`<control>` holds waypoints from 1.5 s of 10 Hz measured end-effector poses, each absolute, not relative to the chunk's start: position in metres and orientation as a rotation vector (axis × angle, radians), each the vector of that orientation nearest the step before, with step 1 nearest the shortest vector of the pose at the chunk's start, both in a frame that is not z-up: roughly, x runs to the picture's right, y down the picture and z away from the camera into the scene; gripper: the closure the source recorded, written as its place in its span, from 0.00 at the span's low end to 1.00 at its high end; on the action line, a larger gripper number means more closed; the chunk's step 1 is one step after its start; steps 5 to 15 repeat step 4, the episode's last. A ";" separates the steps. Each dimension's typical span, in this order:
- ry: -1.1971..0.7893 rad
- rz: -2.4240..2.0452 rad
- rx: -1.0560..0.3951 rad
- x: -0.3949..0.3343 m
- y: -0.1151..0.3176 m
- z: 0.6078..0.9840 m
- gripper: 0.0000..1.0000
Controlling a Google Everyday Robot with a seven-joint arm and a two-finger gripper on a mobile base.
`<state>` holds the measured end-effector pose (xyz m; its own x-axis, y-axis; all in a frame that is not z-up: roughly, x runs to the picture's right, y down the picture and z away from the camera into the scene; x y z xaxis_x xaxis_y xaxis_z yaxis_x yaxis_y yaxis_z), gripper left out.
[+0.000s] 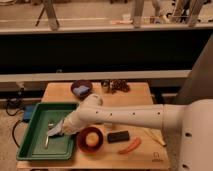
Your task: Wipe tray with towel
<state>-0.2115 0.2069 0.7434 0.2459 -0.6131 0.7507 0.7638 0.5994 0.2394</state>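
A green tray [35, 120] sits on the left of the wooden table. Over its right side is the end of my white arm. My gripper [61, 128] is over the tray, held above its floor. A silver utensil [48, 135] lies in the tray by the tip of my gripper.
A red bowl [90, 139] with a round fruit stands right of the tray. A black block [118, 136], a carrot [130, 146] and a pale stick [154, 137] lie front right. A dark bowl [81, 89] with something blue, a small can [105, 86] and a dark cluster [119, 86] stand at the back.
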 end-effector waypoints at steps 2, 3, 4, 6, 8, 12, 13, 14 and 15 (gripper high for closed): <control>-0.931 -0.965 -0.195 -0.218 0.200 0.747 0.49; -0.931 -0.980 -0.199 -0.225 0.196 0.750 0.37; -0.928 -0.993 -0.204 -0.230 0.194 0.750 0.29; -0.928 -0.993 -0.204 -0.230 0.194 0.750 0.29; -0.928 -0.993 -0.204 -0.230 0.194 0.750 0.29; -0.928 -0.993 -0.204 -0.230 0.194 0.750 0.29; -0.928 -0.993 -0.204 -0.230 0.194 0.750 0.29; -0.928 -0.993 -0.204 -0.230 0.194 0.750 0.29; -0.928 -0.993 -0.204 -0.230 0.194 0.750 0.29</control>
